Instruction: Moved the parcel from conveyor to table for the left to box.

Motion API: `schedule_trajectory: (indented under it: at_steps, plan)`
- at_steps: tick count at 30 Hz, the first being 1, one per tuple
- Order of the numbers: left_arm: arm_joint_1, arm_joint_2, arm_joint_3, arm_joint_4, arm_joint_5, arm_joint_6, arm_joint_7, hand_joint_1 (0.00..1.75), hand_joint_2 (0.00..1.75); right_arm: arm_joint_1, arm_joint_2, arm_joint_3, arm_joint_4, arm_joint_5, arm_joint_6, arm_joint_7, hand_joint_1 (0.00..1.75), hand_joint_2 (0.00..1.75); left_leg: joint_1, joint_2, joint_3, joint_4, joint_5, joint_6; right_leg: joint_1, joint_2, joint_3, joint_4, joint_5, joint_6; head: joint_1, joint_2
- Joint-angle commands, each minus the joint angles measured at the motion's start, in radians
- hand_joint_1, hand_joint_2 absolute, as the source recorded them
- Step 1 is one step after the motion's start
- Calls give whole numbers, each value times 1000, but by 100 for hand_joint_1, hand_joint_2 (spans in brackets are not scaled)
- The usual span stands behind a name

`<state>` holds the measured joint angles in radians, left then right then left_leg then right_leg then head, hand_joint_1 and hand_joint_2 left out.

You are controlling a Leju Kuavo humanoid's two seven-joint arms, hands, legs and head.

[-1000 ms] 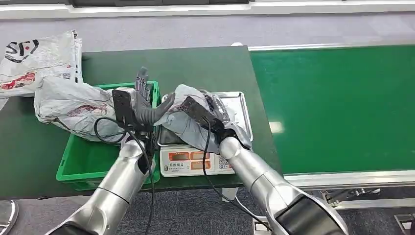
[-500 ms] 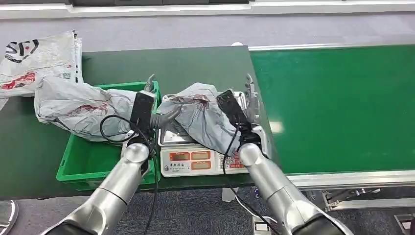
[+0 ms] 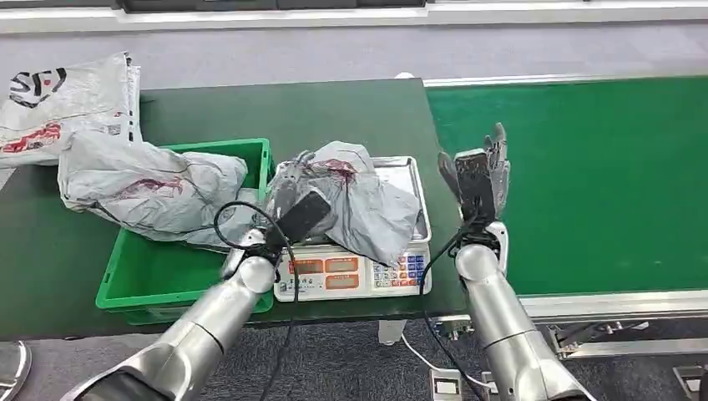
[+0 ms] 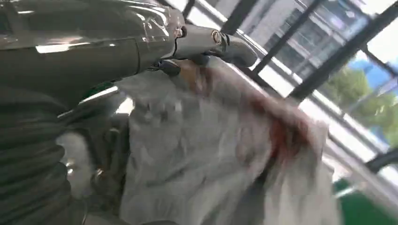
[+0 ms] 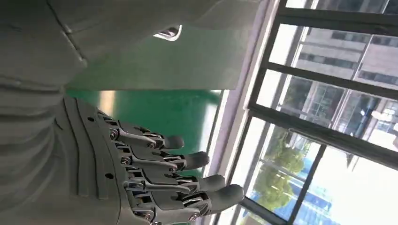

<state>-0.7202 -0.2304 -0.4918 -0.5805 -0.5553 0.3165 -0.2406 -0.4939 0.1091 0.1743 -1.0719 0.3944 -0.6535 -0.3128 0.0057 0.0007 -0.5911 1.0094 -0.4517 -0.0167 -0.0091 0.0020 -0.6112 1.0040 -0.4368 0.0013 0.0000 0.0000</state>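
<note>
A crumpled grey parcel with a red mark lies on the steel tray of the scale on the dark green table. My left hand is against the parcel's left side, half hidden behind its wrist camera. In the left wrist view the parcel lies close against my left hand, whose thumb stretches over it; whether the fingers grip it is unclear. My right hand is raised over the conveyor's near-left edge, apart from the parcel. My right hand has its fingers spread and holds nothing.
A green crate stands left of the scale with another grey parcel draped over it. A white printed bag lies at the table's far left. The green conveyor belt runs to the right.
My right hand moved away from the parcel and swung right over the conveyor. My left hand moved from beside the crate onto the parcel's left side. The parcel settled on the scale.
</note>
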Motion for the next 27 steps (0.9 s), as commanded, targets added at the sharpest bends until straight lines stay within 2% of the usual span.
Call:
schedule_trajectory:
  at_steps: [1, 6, 8, 9, 10, 12, 14, 16, 21, 24, 27]
  plan:
    - [-109, -20, -384, 277, -298, -216, 104, 0, 175, -57, -25, -57, 189, -71, 8, -48, 0, 175, 0, -2, 3, -2, 0, 1, 0, -2, 4, -3, 0, 0, 0, 0]
    - [-114, -19, -381, 277, -299, -223, 106, 0, 175, -52, -27, -56, 183, -74, 9, -51, 0, 175, 0, -1, 3, -2, 0, 1, -1, -2, 4, -2, 0, 0, 0, 0]
    - [-126, -20, -419, 280, -347, -242, 120, 0, 175, -44, -26, -57, 173, -75, 11, -44, 0, 175, 1, -2, 3, -1, 0, 1, -1, -2, 5, -2, 0, 0, 0, 0]
    - [-130, -23, -415, 280, -346, -249, 115, 113, 175, -39, -26, -57, 169, -76, 14, -43, 0, 175, 0, -2, 2, -1, 0, 1, -1, -2, 4, -1, 0, 0, 0, 0]
    - [-132, -26, -385, 273, -326, -230, 113, 175, 175, -32, -26, -59, 162, -77, 15, -40, 0, 175, 0, -2, 3, -2, 0, 1, -1, -2, 5, -2, 1, 0, 0, 0]
    - [-134, -31, -342, 259, -300, -174, 114, 168, 175, -21, -28, -59, 157, -73, 20, -32, 0, 175, 1, -3, 2, -1, 1, 1, -1, -4, 5, -2, 1, 0, 0, 0]
    - [-131, -37, -263, 238, -245, -97, 98, 175, 175, -14, -31, -60, 154, -79, 27, -32, 0, 175, 0, -4, 3, -2, 2, 2, -1, -5, 5, -3, 1, 1, 0, 0]
    - [-134, -37, -241, 225, -227, -77, 95, 175, 175, -14, -30, -59, 155, -79, 29, -32, 0, 175, 0, -3, 2, -2, 3, 3, -1, -5, 5, -3, 2, 1, 0, 0]
    - [-129, -38, -67, 109, -67, 27, -13, 175, 175, -22, -32, -50, 186, -108, 36, -40, 0, 175, 0, -3, 0, 0, 4, 4, -2, -5, 3, -1, 2, 3, 0, 0]
    - [-145, -15, -55, 12, -64, 47, -2, 175, 175, -20, -36, -47, 193, -121, 32, -55, 0, 175, 0, -3, -1, 0, 4, 4, -2, -5, 1, 0, 2, 3, 0, 0]
    - [-136, -12, -58, -4, -69, 40, 12, 175, 175, -19, -37, -45, 191, -124, 31, -55, 0, 175, 1, -3, -1, 0, 3, 4, -1, -4, 1, -1, 2, 2, 0, 0]
